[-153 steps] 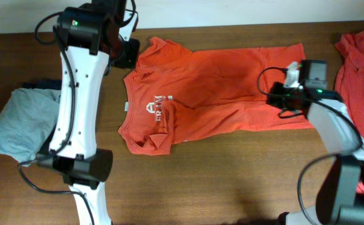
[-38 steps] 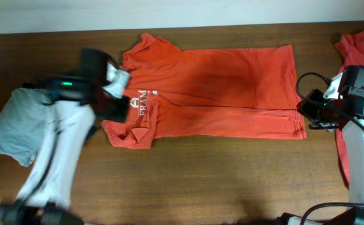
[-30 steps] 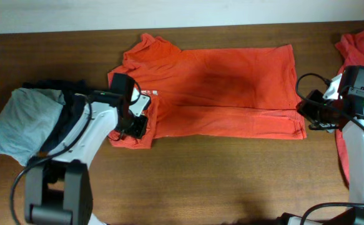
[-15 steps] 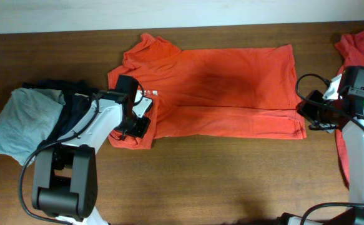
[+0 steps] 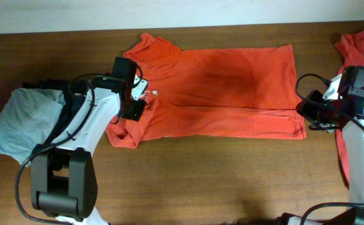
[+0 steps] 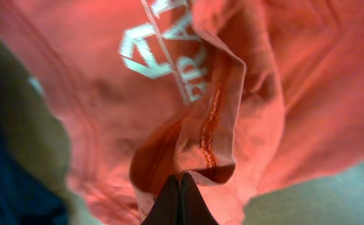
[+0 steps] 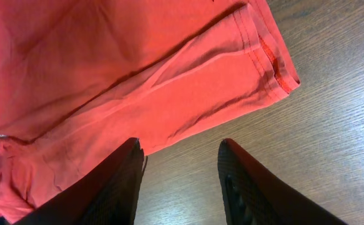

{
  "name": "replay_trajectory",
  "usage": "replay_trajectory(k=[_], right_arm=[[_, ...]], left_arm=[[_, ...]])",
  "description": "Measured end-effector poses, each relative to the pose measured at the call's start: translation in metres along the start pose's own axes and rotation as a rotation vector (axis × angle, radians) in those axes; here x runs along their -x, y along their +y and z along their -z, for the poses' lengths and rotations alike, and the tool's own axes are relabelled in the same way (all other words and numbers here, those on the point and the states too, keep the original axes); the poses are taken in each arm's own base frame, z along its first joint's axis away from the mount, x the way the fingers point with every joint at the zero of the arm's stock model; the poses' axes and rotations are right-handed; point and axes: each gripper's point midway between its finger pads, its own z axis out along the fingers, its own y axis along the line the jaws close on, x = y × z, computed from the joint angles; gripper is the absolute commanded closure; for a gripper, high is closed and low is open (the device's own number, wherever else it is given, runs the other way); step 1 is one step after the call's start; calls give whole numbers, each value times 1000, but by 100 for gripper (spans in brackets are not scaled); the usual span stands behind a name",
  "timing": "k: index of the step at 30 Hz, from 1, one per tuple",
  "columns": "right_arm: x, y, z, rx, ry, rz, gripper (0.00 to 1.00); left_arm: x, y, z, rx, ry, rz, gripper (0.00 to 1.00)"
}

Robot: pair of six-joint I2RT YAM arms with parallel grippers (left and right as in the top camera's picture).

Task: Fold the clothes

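Left gripper has raised the T-shirt's left edge, print partly hidden.

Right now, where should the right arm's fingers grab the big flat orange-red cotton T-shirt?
Grip the stitched hem corner of the orange-red cotton T-shirt. It lies flat, jutting onto the brown wooden table, so the open right fingers could probably come from the table side and pinch its edge.
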Motion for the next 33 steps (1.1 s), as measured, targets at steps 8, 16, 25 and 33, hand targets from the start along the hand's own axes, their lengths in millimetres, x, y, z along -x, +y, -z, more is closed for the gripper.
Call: replay_trajectory(k=[8,16,25,33], right_arm=[[0,-1,0,-4,-2,0,57],[1,-1,0,-7,-3,0,57],[1,-1,0,-8,-4,0,57],[1,-1,0,-8,-3,0,57]], left_arm=[[23,20,2,107,-87,-3,99],[50,40,10,220,-183,-73,94],[54,44,12,253,-186,-170,91],[42,57,10,260,-145,-163,65]])
